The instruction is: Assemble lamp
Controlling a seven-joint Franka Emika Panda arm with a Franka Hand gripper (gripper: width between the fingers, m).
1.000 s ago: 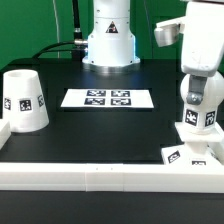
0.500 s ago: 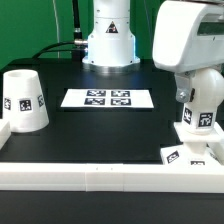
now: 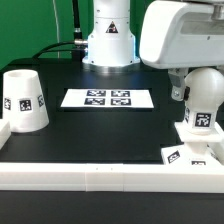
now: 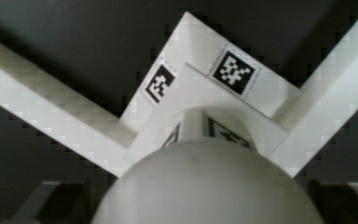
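1. End effector. My gripper hangs directly over the bulb. In the wrist view the fingers appear only as blurred grey shapes, one on each side of the bulb's rounded top. The jaws are closed on the bulb. In the exterior view one finger shows below my wrist housing, just left of the bulb.

2. Bulb. It stands upright on the base, its tags facing the camera.

3. Base. It lies flat in the near corner of the tabletop on the exterior view's right. The wrist view shows it seated where two border rails meet, with one corner pointing into that junction. Whether it touches both rails cannot be determined.

4. Shade. It rests wide end down, near the tabletop edge on the exterior view's left, just beside the rail there and well apart from the base and bulb.

5. Marker board. It lies flat at mid-table, between the shade and the bulb.
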